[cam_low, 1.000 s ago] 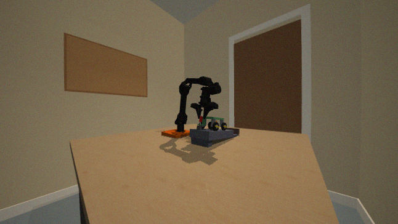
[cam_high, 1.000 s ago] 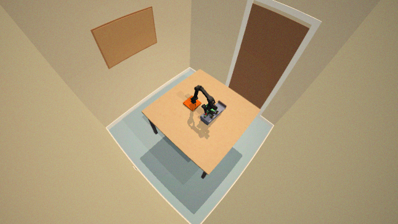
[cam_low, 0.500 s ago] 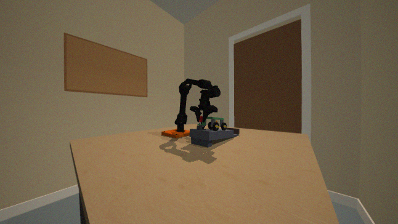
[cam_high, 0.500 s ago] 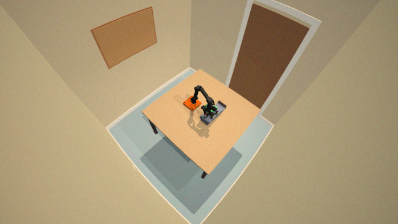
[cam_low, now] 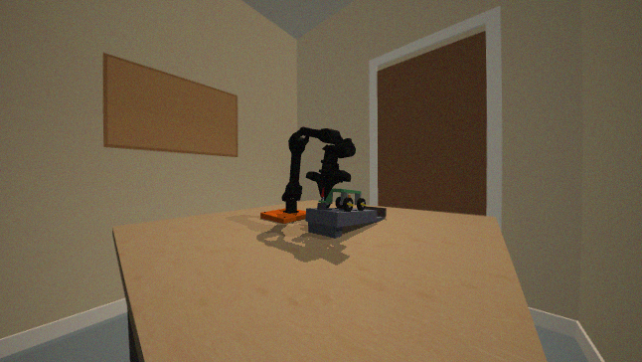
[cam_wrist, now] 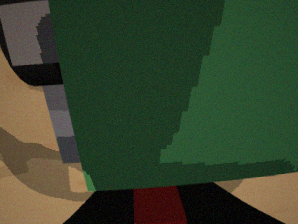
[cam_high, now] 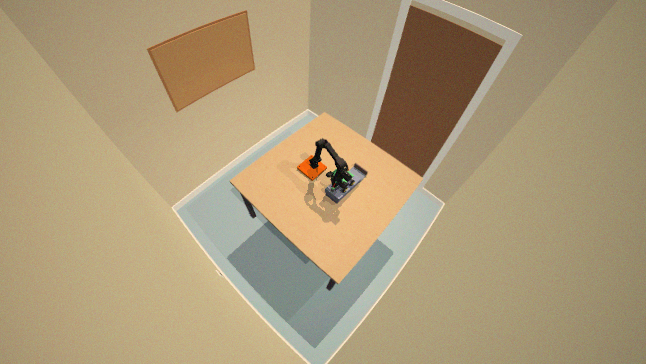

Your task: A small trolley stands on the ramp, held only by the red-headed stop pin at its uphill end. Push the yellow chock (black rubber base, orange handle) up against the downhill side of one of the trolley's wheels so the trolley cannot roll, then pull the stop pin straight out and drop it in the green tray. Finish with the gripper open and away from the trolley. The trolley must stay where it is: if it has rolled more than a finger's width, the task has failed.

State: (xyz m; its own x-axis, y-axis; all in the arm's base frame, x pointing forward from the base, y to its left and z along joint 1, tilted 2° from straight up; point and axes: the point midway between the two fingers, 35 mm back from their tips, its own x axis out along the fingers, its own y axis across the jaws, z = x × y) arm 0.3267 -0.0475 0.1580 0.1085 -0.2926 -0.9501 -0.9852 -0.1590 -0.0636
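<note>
Clamping the red head of the stop pin [cam_high: 333, 188] [cam_low: 322, 193] [cam_wrist: 159, 206], the gripper [cam_high: 336, 186] [cam_low: 324, 197] [cam_wrist: 149, 168] points downward at the left end of the trolley [cam_low: 347, 191] [cam_wrist: 150, 100]. In the wrist view, one black finger stands on each side of the red head, just beside the edge of the green deck. The trolley stands on the grey-blue ramp [cam_high: 335, 196] [cam_low: 325, 219] [cam_wrist: 69, 150], its black wheels [cam_low: 348, 204] fitted with yellow hubs. The raised end of the ramp is at the left; the surface slopes down toward the right and the far side, where a dark end stop [cam_high: 360, 170] [cam_low: 381, 212] closes it off.

The black arm [cam_high: 331, 152] [cam_low: 295, 164] rises from an orange base plate [cam_high: 312, 176] [cam_low: 273, 216] left of the ramp, then bends over to the right. Base plate and ramp both rest on the wooden table [cam_high: 350, 245] [cam_low: 323, 298] [cam_wrist: 265, 197]. The arm casts a shadow on the near part of the tabletop. A corkboard [cam_high: 205, 65] [cam_low: 169, 109] is mounted on the left wall; a brown door [cam_high: 435, 90] [cam_low: 432, 134] in a pale frame is at the right.
</note>
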